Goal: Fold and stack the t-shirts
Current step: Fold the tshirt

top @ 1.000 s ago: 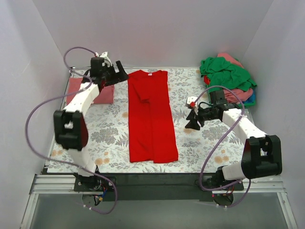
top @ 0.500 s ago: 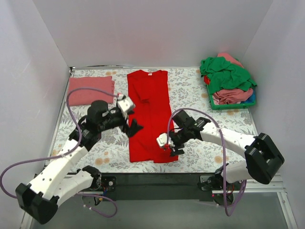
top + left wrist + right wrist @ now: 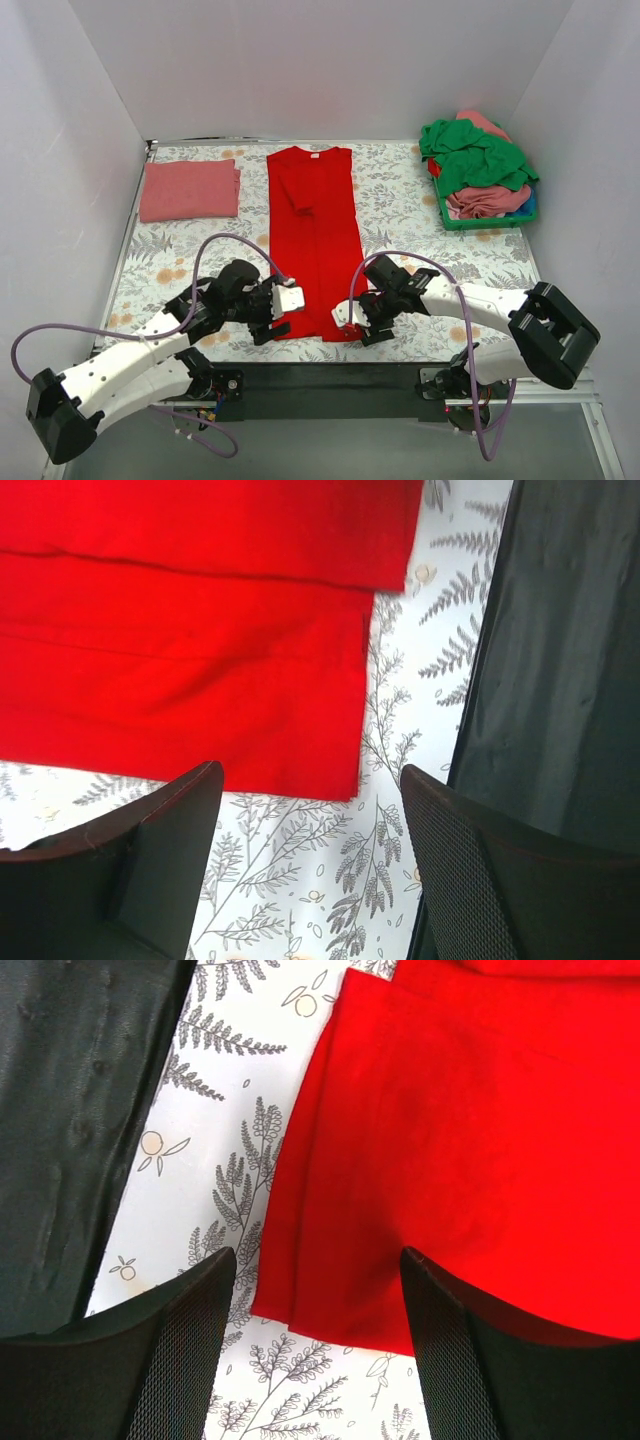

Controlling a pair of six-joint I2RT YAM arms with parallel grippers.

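Red t-shirt [image 3: 315,250], folded into a long strip, lies centred on the counter [image 3: 430,220], collar far. Left and right jaws hang released over its near hem corners. Best pinch every layer at each corner, then lift evenly toward the collar.

The long bright red t-shirt [image 3: 315,250] is seen as soft matt cloth, lightly creased. The grey floral tablecloth [image 3: 400,200] is shown as smooth printed fabric. The right gripper [image 3: 315,1255] is fitted with black fingers [image 3: 170,1360] finished in matt, finely dimpled plastic.
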